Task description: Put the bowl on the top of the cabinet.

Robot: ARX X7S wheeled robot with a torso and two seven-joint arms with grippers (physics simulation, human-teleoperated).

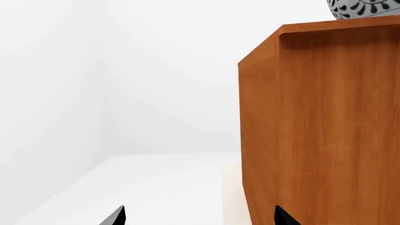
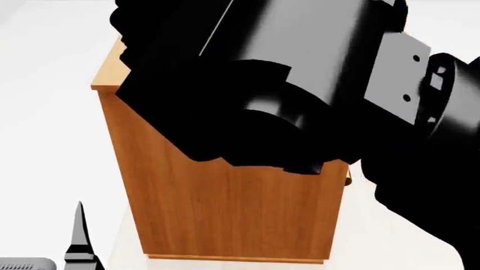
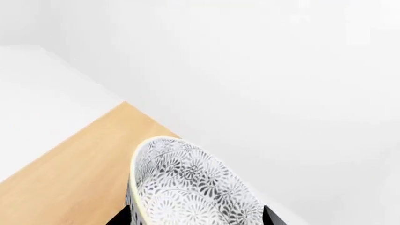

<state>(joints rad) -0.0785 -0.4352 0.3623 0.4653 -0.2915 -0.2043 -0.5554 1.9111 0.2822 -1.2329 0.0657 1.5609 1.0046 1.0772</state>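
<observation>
On my right wrist feed the bowl (image 3: 190,187) sits over the cabinet (image 3: 69,178), above its pale top near the far edge; I cannot tell whether its base touches the wood. The right gripper (image 3: 196,218) shows only dark finger tips on either side of the bowl's rim, apparently pinching it. The left gripper (image 1: 200,216) hangs low beside the cabinet's side wall, its two tips spread apart with nothing between them. The head view is mostly blocked by my right arm (image 2: 300,84) in front of the cabinet.
</observation>
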